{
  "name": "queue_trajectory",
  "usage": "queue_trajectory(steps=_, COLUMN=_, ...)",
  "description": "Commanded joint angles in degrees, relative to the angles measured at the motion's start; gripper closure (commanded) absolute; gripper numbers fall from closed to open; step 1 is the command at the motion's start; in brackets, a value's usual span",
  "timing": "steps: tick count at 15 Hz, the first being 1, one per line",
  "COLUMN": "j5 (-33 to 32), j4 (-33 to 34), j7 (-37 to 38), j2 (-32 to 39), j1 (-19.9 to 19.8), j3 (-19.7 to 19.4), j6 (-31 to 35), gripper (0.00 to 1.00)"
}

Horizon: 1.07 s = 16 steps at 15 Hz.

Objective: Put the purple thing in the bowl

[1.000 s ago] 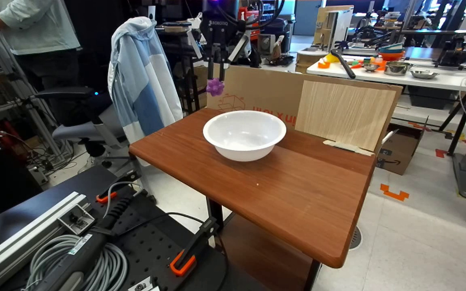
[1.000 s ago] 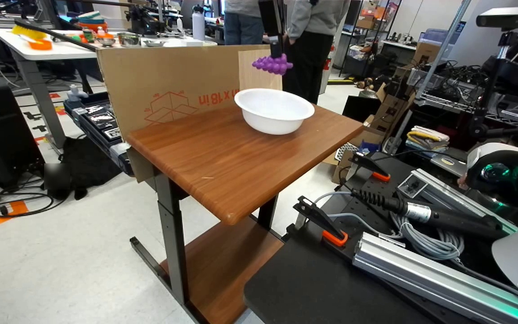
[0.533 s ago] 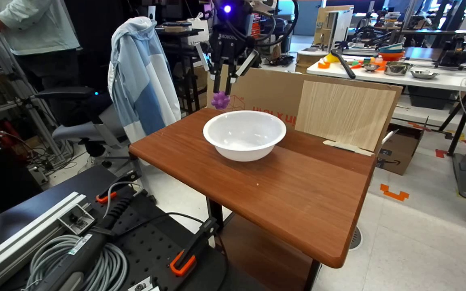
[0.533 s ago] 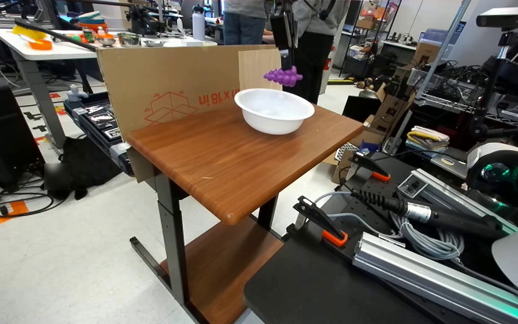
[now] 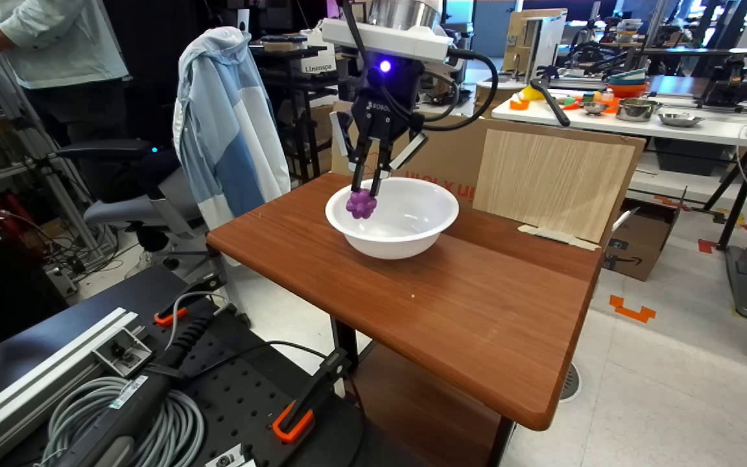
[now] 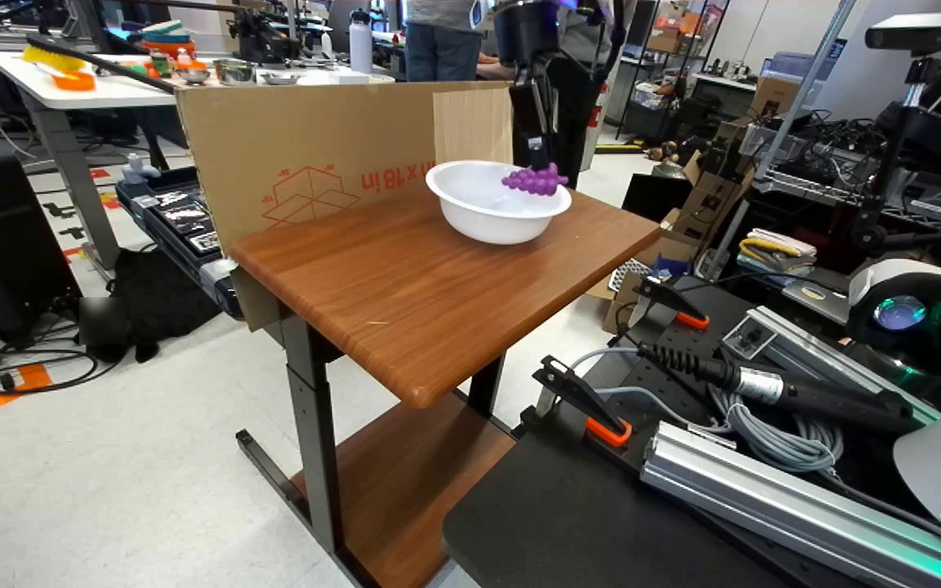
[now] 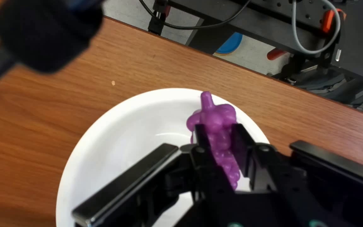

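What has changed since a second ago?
The claw has come down, carrying the purple thing, and shifted rightward in both exterior views. The purple thing, then held higher up, now appears over the bowl, near its rim; whether it dips below the rim I cannot tell. Nothing was newly grasped or let go. The grip, the bowl and the table stayed as they were.

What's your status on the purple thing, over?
Pincer shut on purple grape bunch. Bunch over white bowl, off-center, not yet released. Possible snag: bowl rim.
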Motion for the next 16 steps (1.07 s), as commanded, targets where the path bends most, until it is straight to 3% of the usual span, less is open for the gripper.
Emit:
queue_trajectory(steps=1, j5=1.7, j4=1.4, j7=-1.7, j2=2.2, j1=-1.5, j3=-0.3, j6=-0.7, gripper=0.94)
queue_trajectory(steps=8, j5=1.4, j4=4.4, j7=-1.1, j2=4.4, j1=-1.5, j3=-0.2, j6=-2.0, gripper=0.94)
queue_trajectory(steps=16, j5=0.5, j4=14.7, j7=0.1, j2=8.9, j1=0.5, j3=0.5, j6=-4.4, gripper=0.94)
